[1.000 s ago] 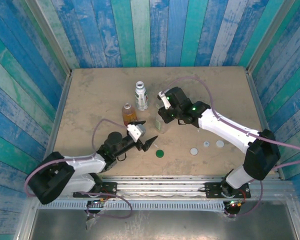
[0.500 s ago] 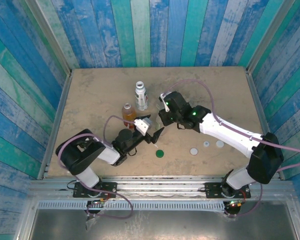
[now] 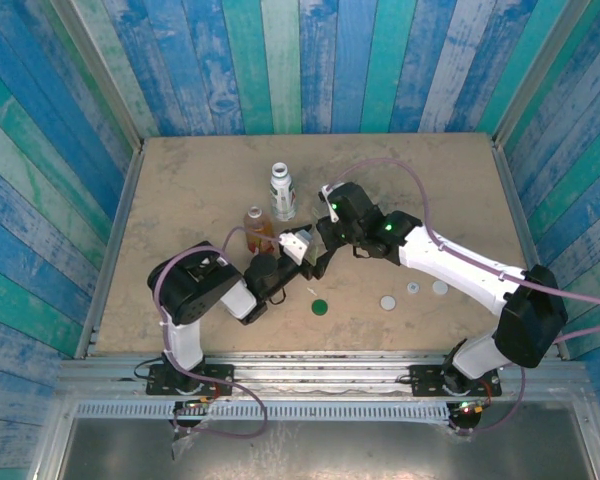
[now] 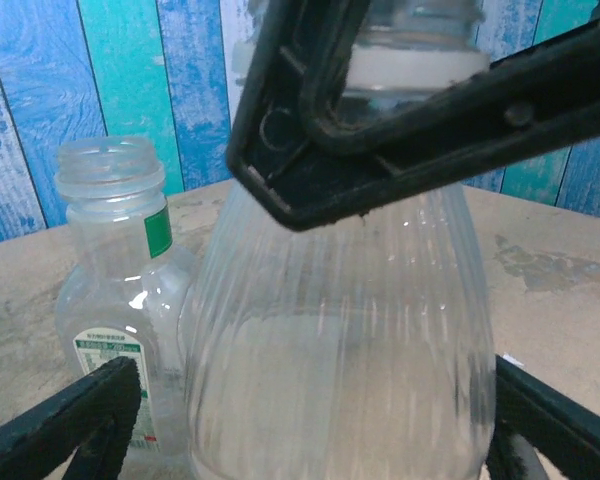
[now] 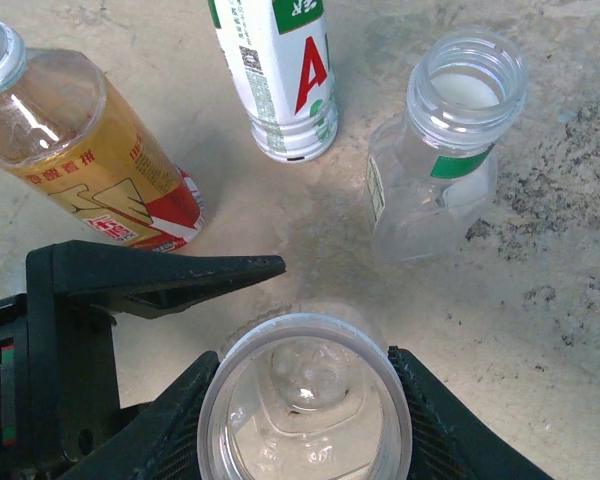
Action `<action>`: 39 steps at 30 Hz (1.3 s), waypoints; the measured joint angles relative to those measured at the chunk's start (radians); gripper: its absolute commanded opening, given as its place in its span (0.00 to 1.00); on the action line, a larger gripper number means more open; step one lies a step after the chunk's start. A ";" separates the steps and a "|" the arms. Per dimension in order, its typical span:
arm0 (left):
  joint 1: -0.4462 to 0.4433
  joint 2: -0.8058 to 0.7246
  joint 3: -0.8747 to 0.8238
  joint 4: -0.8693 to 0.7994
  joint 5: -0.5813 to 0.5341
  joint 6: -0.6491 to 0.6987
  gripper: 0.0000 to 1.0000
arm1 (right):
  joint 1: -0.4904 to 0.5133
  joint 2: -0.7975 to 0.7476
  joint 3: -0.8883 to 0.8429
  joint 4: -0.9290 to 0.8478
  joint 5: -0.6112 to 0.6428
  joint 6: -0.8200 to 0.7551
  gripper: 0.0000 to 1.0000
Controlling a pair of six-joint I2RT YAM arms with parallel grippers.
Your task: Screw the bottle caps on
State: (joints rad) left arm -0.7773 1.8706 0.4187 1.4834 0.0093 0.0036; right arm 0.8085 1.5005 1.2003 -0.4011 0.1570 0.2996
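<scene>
Right hand [image 3: 322, 243] is clenched on the neck of the large clear ribbed plastic bottle [image 4: 340, 330], which stands upright on the tan counter [image 3: 180, 190] mid-frame in the top view, its mouth open. Left hand [image 3: 314, 264] is released, its black fingers [image 4: 90, 415] spread wide either side of that bottle's base. Just left of it in the left wrist frame stands the small clear plastic bottle with a green band [image 4: 115, 290], its mouth open too. An amber-filled plastic bottle [image 5: 75, 150] shows at the upper left of the right wrist frame, and a white-labelled plastic bottle [image 5: 280, 70] at top centre. Below and right of the hands in the top view, a dark green round plastic cap [image 3: 320, 306] and three pale round plastic caps [image 3: 388, 301] lie on the counter.
</scene>
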 measured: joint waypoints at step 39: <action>-0.001 0.002 0.013 0.010 0.234 -0.034 0.51 | -0.100 -0.515 -0.421 0.057 0.179 0.071 1.00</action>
State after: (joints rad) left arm -0.7784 1.8725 0.4313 1.4937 0.2436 -0.0299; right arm 0.7090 0.9859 0.7792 -0.3443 0.3355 0.3710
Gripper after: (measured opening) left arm 0.590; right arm 0.997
